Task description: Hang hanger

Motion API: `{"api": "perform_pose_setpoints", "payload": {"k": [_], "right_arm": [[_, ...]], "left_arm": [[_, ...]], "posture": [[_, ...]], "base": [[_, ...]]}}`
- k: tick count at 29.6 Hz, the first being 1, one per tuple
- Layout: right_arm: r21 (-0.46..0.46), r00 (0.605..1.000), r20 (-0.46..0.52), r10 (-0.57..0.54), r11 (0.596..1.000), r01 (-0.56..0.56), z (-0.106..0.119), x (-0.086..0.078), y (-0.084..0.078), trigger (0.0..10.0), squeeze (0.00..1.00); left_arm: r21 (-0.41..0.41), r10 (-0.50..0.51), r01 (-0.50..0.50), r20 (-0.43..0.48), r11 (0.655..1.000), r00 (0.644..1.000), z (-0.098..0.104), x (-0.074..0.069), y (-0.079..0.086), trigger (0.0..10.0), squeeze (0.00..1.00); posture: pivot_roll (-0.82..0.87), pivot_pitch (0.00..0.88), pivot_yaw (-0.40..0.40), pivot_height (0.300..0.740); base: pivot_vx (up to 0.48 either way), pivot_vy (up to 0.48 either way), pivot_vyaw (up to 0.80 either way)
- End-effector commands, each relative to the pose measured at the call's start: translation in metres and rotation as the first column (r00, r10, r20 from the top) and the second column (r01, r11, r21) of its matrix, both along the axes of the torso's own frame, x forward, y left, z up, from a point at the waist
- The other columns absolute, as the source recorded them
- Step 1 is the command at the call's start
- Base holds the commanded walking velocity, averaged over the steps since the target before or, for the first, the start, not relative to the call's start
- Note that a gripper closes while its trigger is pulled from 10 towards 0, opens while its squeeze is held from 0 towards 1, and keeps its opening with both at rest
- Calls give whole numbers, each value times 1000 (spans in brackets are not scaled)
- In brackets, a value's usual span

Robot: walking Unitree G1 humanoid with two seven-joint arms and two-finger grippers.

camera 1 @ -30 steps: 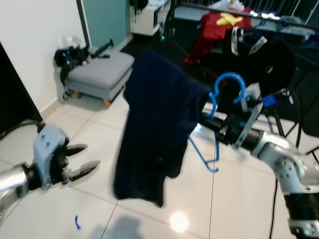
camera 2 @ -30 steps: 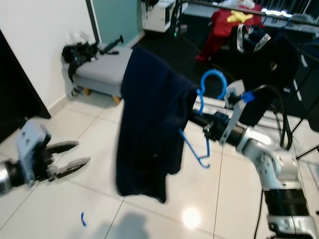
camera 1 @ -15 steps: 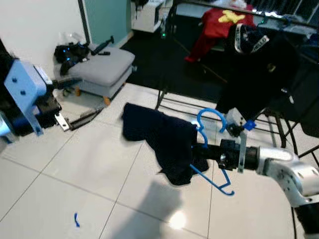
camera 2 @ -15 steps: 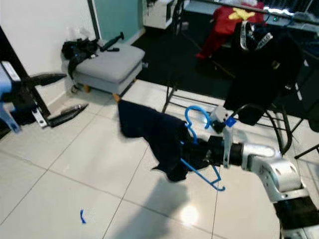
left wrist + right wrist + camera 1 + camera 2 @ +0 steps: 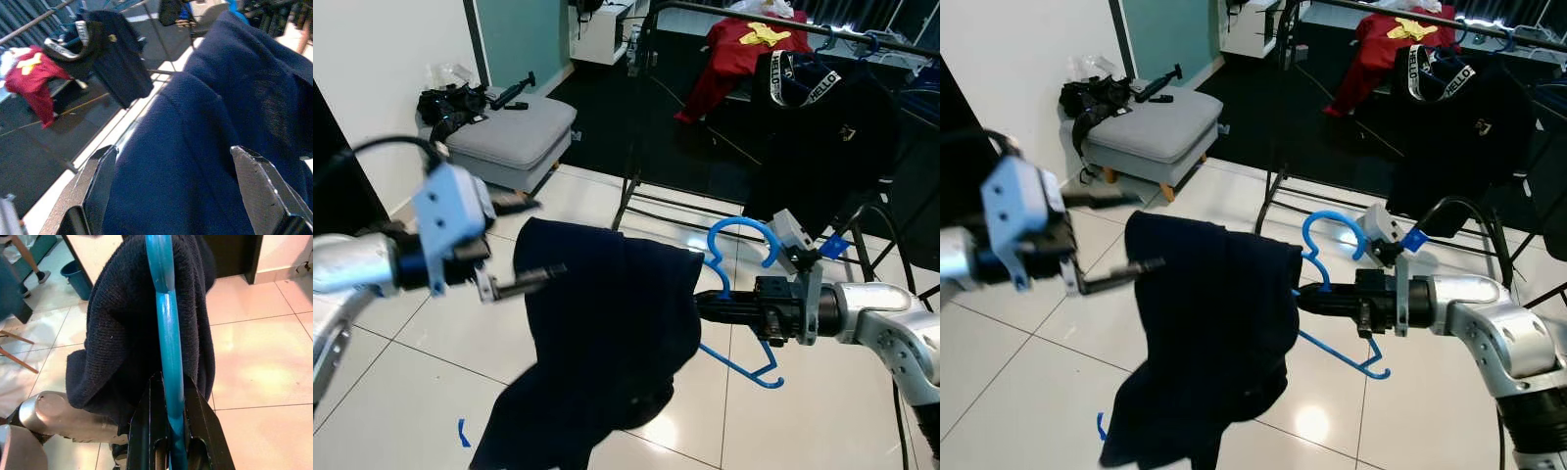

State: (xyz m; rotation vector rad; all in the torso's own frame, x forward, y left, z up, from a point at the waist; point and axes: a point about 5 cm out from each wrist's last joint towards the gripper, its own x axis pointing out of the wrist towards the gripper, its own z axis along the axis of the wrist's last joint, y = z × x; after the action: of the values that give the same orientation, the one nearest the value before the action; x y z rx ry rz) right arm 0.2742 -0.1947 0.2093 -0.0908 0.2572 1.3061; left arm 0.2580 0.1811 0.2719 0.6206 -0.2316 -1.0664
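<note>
Hanger [image 5: 740, 294], draped with a dark sweater [image 5: 603, 333], sits clamped in the right pincer [image 5: 736, 311]; the left pincer [image 5: 524, 245], fingers spread, is at the cloth's edge.

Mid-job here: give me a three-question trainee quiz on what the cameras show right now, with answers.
1. True or false: the right gripper is shut on the blue hanger.
2. What hangs over the hanger?
A. a red shirt
B. a dark navy garment
C. a grey towel
3. Fill in: the left gripper, fingers spread, sits at the garment's ____ edge, on the side away from the hook.

Key:
1. True; its fingers clamp the blue bar.
2. B; the red shirt is on the rack behind.
3. Upper; whether the fingers touch the cloth cannot be told.
</note>
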Motion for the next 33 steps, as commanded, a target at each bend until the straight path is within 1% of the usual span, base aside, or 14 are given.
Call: {"api": "perform_pose_setpoints", "payload": {"k": [1,5,9,14,16,18,19,20,22,23,25,26,27,33], "right_arm": [[-50,998,24,62,997,-61,3,-4,7,10000,0],[-78,995,15,103,992,-102,-1,-5,12,10000,0],[-130,994,8,107,986,-105,-8,-1,14,10000,0],[-121,993,19,115,986,-112,-5,1,15,10000,0],[-113,992,29,124,986,-120,-2,1,16,10000,0],[-113,992,29,124,986,-120,-2,1,16,10000,0],[-112,991,32,128,986,-124,-1,2,17,10000,0],[-111,990,35,134,985,-130,0,2,17,10000,0],[-111,990,35,134,985,-130,0,2,17,10000,0],[-110,989,37,142,984,-137,1,1,18,10000,0],[-109,988,37,150,983,-145,1,0,19,10000,0],[-107,986,38,159,982,-155,1,0,20,10000,0],[-106,986,39,165,981,-160,1,-1,21,10000,0],[-105,984,42,176,980,-171,0,-1,24,10000,0]], "left_arm": [[9,-16,16,-16,1000,1000,-3,0,-6,10000,0],[7,-18,18,-10,1000,1000,-2,3,-11,10000,0],[52,-31,33,-37,998,999,-5,2,-11,10000,0],[83,-48,53,-63,995,997,-9,-1,-12,10000,0],[110,-70,81,-99,991,993,-14,-5,-14,10000,0],[110,-70,81,-99,991,993,-14,-5,-14,10000,0],[122,-80,95,-117,988,990,-16,-6,-14,10000,0],[161,-78,99,-135,982,988,-23,-7,-15,10000,0],[161,-78,99,-135,982,988,-23,-7,-15,10000,0],[187,-70,96,-143,978,987,-27,-6,-17,9882,0],[207,-56,84,-139,975,989,-30,-4,-18,10000,0],[220,-53,80,-127,972,991,-33,-2,-22,9725,0],[221,-54,80,-121,972,991,-33,-1,-24,0,0],[209,-66,91,-124,974,990,-34,1,-32,0,0]], "posture": [[73,73,-56,740],[74,70,-58,740],[79,69,-59,740],[85,71,-62,740],[84,71,-62,740],[84,71,-62,740],[84,71,-62,740],[83,71,-62,740],[83,71,-62,740],[81,71,-62,740],[81,71,-62,740],[80,70,-60,740],[79,69,-58,740],[78,68,-56,740]], "base": [[0,0,0],[0,0,0],[0,0,0],[0,0,0],[0,0,0],[0,0,0],[0,0,0],[0,0,0],[0,0,0],[0,0,0],[0,0,0],[0,0,0],[0,0,0],[0,0,0]]}}
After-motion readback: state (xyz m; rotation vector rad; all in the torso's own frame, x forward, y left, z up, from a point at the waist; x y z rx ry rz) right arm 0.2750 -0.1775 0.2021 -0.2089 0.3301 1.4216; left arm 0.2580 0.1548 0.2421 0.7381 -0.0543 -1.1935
